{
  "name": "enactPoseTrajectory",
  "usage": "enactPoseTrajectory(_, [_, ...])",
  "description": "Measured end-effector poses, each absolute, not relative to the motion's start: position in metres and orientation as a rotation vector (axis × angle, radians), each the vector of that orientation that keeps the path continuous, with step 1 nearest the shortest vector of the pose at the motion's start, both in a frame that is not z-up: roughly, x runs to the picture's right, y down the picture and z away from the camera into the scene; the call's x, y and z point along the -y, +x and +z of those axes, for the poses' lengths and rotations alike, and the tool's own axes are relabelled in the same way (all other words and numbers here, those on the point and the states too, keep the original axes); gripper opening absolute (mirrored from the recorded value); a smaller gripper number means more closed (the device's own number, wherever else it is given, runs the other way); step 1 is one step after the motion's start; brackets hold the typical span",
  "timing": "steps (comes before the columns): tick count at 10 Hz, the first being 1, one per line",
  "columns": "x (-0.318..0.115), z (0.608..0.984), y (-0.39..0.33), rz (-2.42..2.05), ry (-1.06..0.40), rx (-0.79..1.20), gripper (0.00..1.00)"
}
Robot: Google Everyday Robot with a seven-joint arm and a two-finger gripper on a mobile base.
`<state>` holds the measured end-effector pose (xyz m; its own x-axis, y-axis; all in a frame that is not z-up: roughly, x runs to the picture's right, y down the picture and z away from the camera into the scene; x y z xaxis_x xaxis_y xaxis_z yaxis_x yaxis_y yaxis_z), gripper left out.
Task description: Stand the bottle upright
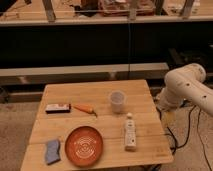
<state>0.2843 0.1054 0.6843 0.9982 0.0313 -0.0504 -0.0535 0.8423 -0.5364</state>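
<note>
A wooden table (65, 92) of pale, lengthwise planks fills the middle of the view. The bottle (130, 134) lies flat on its side near the right edge, closer to the near right corner than to the far one. It is a slim, long, cream-white plastic shape with a pale label, and its small round white cap (129, 116) points toward the far edge. It touches nothing else.

A translucent white plastic cup (117, 101) stands upright just beyond the cap, toward the middle of the far half of the table. It tapers slightly toward its base and is open at the top.

A round orange plate (84, 145) marked with pale concentric rings sits at the near edge, left of the bottle and apart from it. A soft-looking, blue-grey rectangular sponge (52, 151) lies beside the plate, by the near left corner.

Toward the left edge, a flat dark box (57, 108) with a pale strip on its top lies lengthwise. Just to its right lies a tapered orange piece shaped like a carrot (84, 108).

The robot's arm (187, 85), made of smooth white rounded segments, bends beyond the right edge of the table, off the wooden surface. I cannot tell how the gripper's jaws stand or whether they hold anything.
</note>
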Motion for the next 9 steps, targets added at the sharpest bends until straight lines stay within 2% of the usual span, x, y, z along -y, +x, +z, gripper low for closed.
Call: enactPoseTrajectory(9, [-0.108, 0.693, 0.263, -0.099, -0.568, 0.004, 0.80])
